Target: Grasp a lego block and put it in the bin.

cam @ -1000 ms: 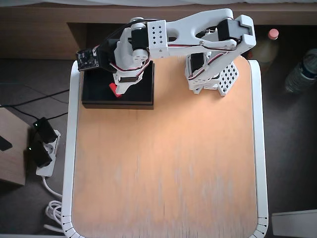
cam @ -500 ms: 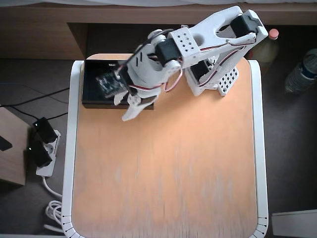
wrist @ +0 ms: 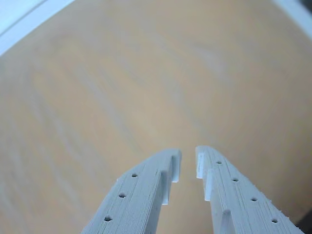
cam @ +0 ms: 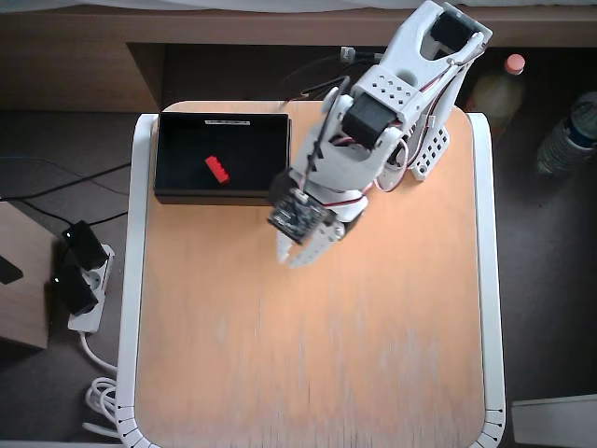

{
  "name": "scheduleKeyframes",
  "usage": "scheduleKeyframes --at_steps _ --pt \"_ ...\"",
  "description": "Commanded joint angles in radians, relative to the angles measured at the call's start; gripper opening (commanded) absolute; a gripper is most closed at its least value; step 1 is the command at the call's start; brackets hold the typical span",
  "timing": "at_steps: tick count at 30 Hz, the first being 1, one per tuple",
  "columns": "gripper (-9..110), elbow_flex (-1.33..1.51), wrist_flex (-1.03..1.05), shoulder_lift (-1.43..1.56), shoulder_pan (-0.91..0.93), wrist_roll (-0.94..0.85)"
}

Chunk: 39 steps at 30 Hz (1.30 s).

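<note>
One red lego block (cam: pixel 216 169) lying inside the bin (cam: pixel 177 193) in the overhead view, near its middle, so task apparently done, nothing left but retreat. Hand (cam: pixel 292 259) hovering over bare bench (cam: pixel 317 355), just beside the bin's right corner, holding nothing. Against half a second before: arm swung rightward off the bin, block uncovered. Against a second before: block no longer at the fingers.

Wrist view: only two white fingers (wrist: pixel 141 195) above empty wood, tips narrowly apart with a slim gap, no brick between; bin out of sight.
</note>
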Motion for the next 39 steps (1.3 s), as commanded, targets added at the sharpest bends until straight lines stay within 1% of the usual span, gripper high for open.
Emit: scheduleKeyframes --at_steps 1,8,13,25,39 --pt "0 0.04 -0.031 0.107 -0.104 -0.006" --pt "0 0.229 -0.032 0.258 -0.296 -0.023" --pt "0 0.362 -0.032 0.345 -0.385 -0.034" --pt "0 0.718 -0.052 0.676 -0.4 -0.029" --pt "0 0.934 -0.052 0.741 -0.434 -0.08"
